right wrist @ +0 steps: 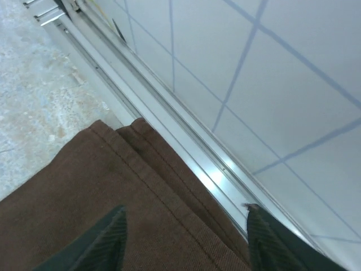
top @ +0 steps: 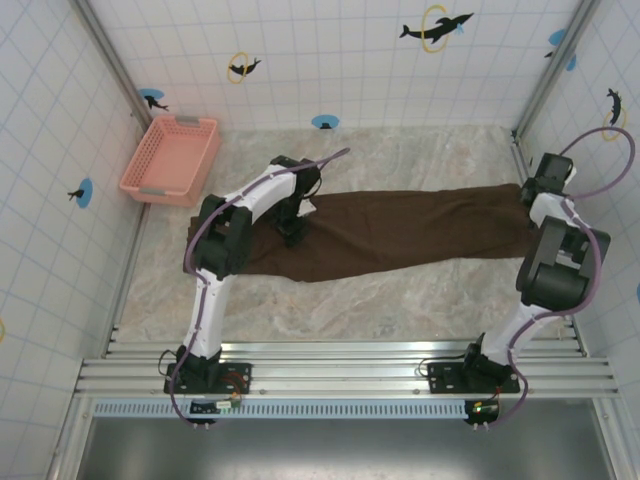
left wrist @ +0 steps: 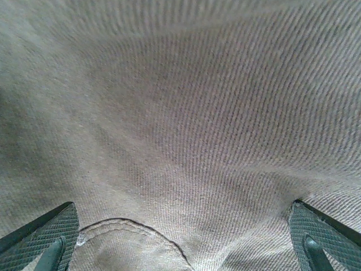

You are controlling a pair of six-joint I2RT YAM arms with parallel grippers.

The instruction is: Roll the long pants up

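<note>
risk: hem slips, roll starts crooked | right hand (right wrist: pixel 183 240) jaws apart over pants (top: pixel 400 235) hem by wall | left hand (left wrist: pixel 180 237) wide open, pressed on cloth

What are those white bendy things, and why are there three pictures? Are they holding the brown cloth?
The white bendy things are two robot arms, each ending in a two-finger pincer. One picture looks down from above. The other two come from little cameras on each arm's wrist.

On the marble-look table lie the long pants, stretched out flat, with a pink basket in the far left corner.

The left gripper has its fingers spread wide, pressed close over the fabric, gripping nothing. The right gripper sits at the pants' end by the right wall, fingers apart above the hem. So nothing is held right now.
</note>
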